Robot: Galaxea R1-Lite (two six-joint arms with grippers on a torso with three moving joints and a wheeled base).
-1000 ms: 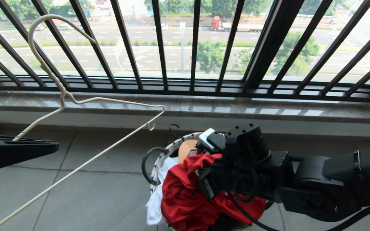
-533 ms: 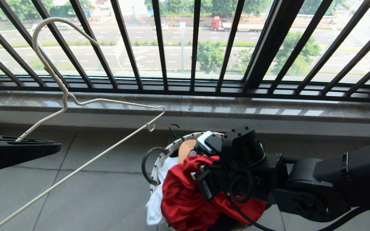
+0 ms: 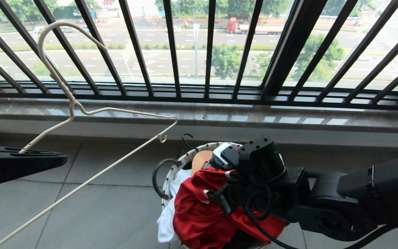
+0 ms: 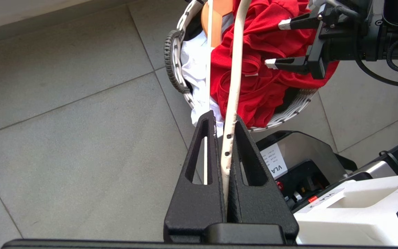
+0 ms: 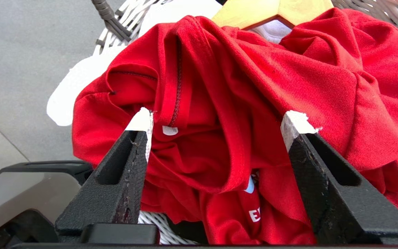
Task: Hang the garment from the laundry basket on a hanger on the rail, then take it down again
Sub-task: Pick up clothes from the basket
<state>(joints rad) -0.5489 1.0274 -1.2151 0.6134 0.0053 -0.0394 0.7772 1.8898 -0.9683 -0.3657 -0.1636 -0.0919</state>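
Currently, the task is sitting at its opening stage. The left gripper (image 4: 227, 145) is clamping the white wire hanger (image 3: 116, 112) by one of its shoulder wires, with both fingers pressed tight against it; the hook of the hanger is pointing up and away from this gripper, toward the barred window. The hanger is carrying nothing, and the rail is not appearing in any view.

The right gripper (image 5: 216, 122) is hovering directly over the laundry basket (image 3: 171, 169) with its fingers spread wide. A raised fold of the red T-shirt (image 3: 199, 214) is lying between the two white-tipped fingers (image 5: 143, 121), and the cloth is touching or nearly touching both tips, but nothing is being pinched; this gripper is holding nothing. The T-shirt is resting crumpled on top of the basket, partly spilling over the rim. Below and beside it, white cloth (image 3: 166, 221) and part of a wooden hanger (image 5: 271, 12) are also lying in the basket, just beyond the fingertips of the right gripper.

Judging from this arrangement, only the pickup of the hanger is complete. Remaining steps: closing on the T-shirt, lifting it clear, threading it onto the hanger, hooking the hanger on the rail, then taking it down again.
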